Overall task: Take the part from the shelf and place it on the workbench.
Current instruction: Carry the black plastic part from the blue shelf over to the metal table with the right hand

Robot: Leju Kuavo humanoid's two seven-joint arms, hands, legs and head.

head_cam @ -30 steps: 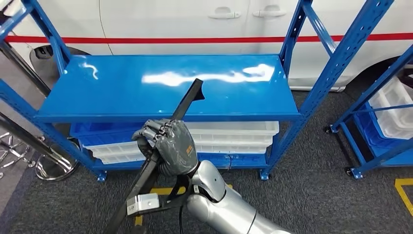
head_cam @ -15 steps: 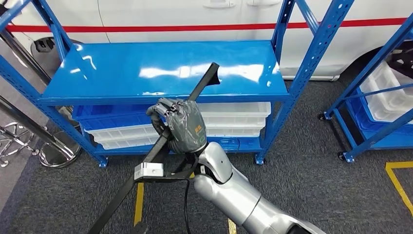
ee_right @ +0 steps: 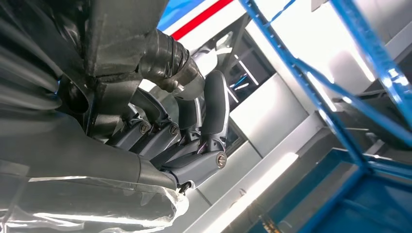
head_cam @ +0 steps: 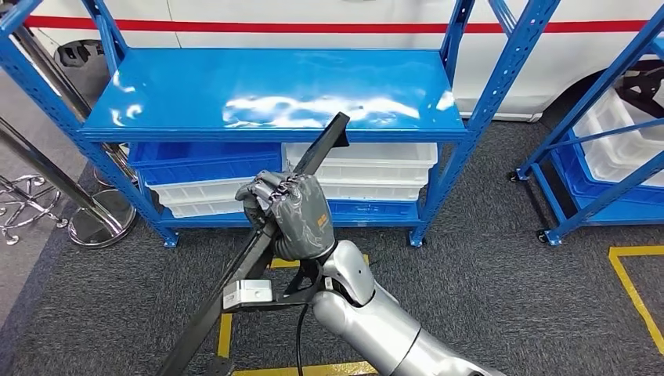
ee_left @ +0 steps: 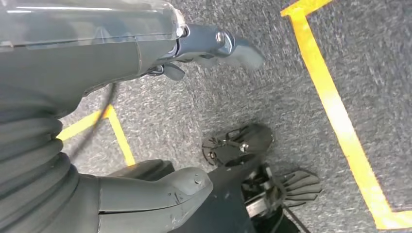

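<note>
Down in front of the shelving, the long black metal bar (head_cam: 258,247) is off the shelf, slanting from about seven o'clock low in the head view up to one o'clock, where its cut upper end hangs just before the front lip of the glossy blue steel shelf (head_cam: 196,94). The right robot hand (head_cam: 288,215) is wrapped tight round the bar near its middle, dark fingers (ee_right: 214,109) curled over it in the right wrist view.

That overhang is what worries me: gripped at one point, so long a piece could twist in the grasp, I'd say. If the robot turns toward the workbench, the top end may clip the blue perforated upright (head_cam: 509,70) at two o'clock, or the shelf lip itself. The low end trails near the grey carpet floor (head_cam: 485,274) and might catch.

The left robot hand (ee_left: 145,194) hangs over the carpet and yellow floor tape (ee_left: 335,116); it is spread open.
</note>
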